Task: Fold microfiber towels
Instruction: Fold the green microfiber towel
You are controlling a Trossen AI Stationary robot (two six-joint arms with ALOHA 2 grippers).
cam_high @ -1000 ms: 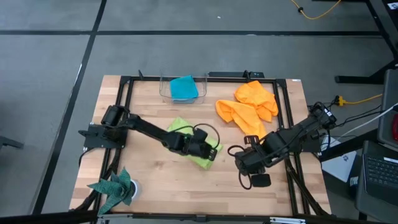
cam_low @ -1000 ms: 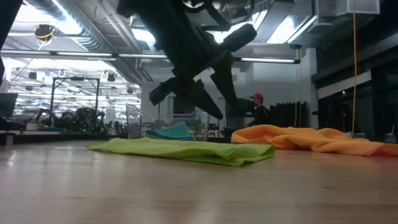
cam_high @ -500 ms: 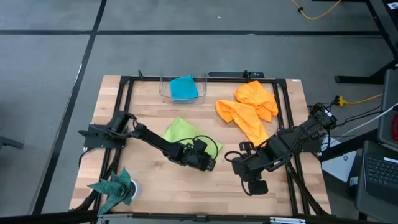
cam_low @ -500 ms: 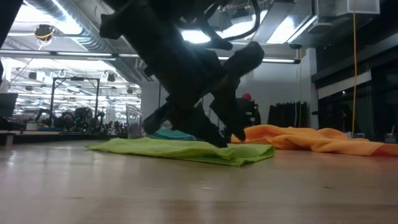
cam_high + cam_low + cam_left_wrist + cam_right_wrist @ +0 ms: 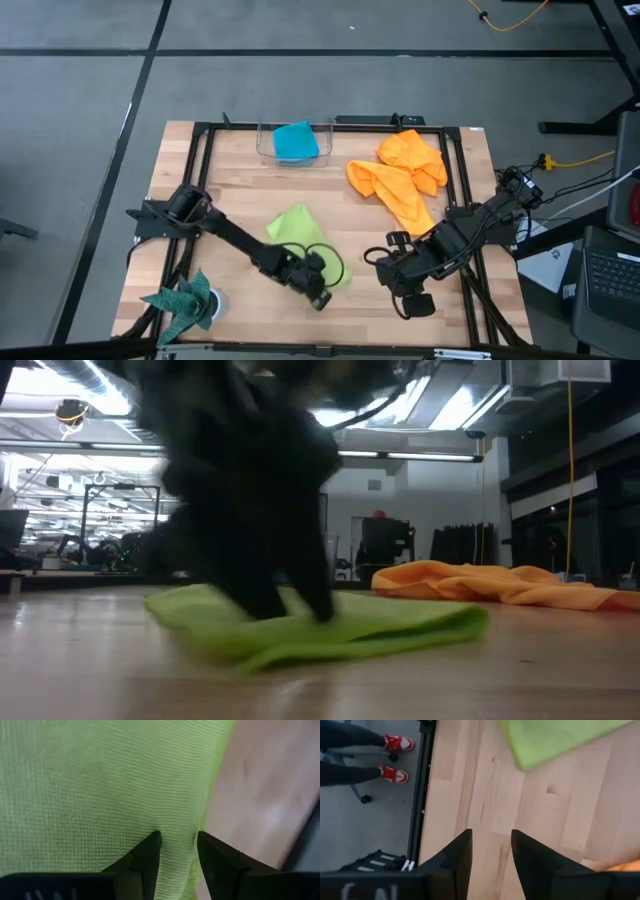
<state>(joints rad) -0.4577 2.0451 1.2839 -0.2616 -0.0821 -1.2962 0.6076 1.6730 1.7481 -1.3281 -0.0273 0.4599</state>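
Landmark: lime-green towel (image 5: 298, 232), lying on the tabletop (image 5: 240, 170) near its middle, toward the front edge.

Left gripper (image 5: 318, 290) is now at the towel's front corner, nearer the front edge than half a second ago, when it sat over the towel's right side; a second ago it was further back still. In the left wrist view its fingers (image 5: 148, 851) stand slightly apart with green cloth between them: they straddle the towel's edge, not gripping it. Low view: the towel (image 5: 330, 628) looks bunched and drawn toward the camera, its fold thicker than before.

Right gripper (image 5: 385, 276) hovers just right of the green towel, over bare wood; little change from the earlier frame apart from a small shift forward. Its fingers (image 5: 460, 852) are parted, with nothing between them.

Two orange towels (image 5: 402, 172) lie heaped behind and to the right of the green one, unchanged. The turquoise-blue towel (image 5: 295, 141) sits in a clear bin (image 5: 266, 148) straight behind the green towel, unchanged.
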